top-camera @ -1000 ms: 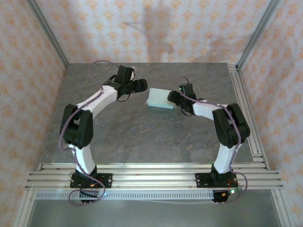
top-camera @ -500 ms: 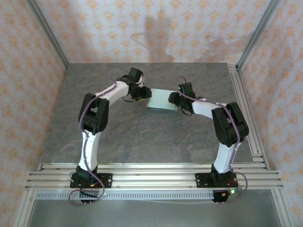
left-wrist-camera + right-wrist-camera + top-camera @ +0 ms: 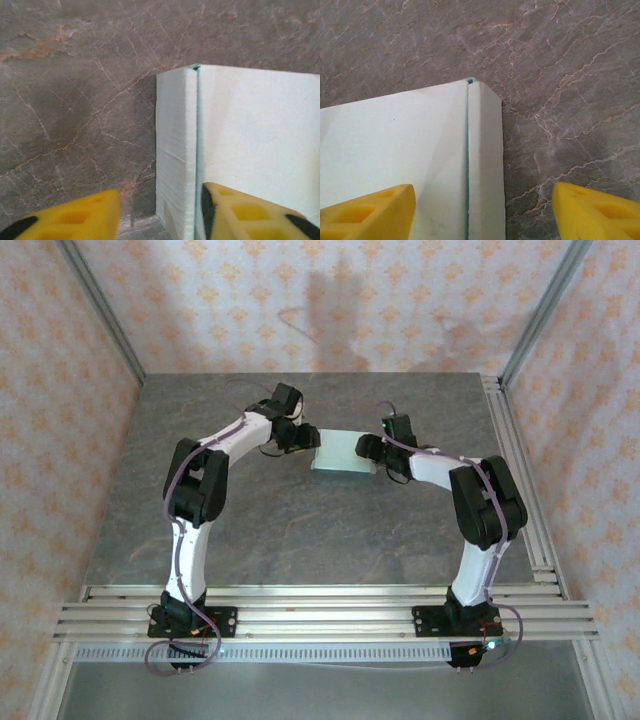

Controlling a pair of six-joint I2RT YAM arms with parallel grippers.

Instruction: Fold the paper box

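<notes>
1. The paper box (image 3: pixel 343 452) is pale mint-green thin card, looks folded up into a low flat rectangle.
2. It's lying flat on the grey marbled table (image 3: pixel 300 530), far-middle area.
3. Each short end has a narrow folded strip with a thin darker seam next to it.

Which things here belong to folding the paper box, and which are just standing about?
Belong to the job: paper box; left gripper and right gripper, both open, one at each end of it.
Just there: grey table, patterned walls, metal rails.
</notes>
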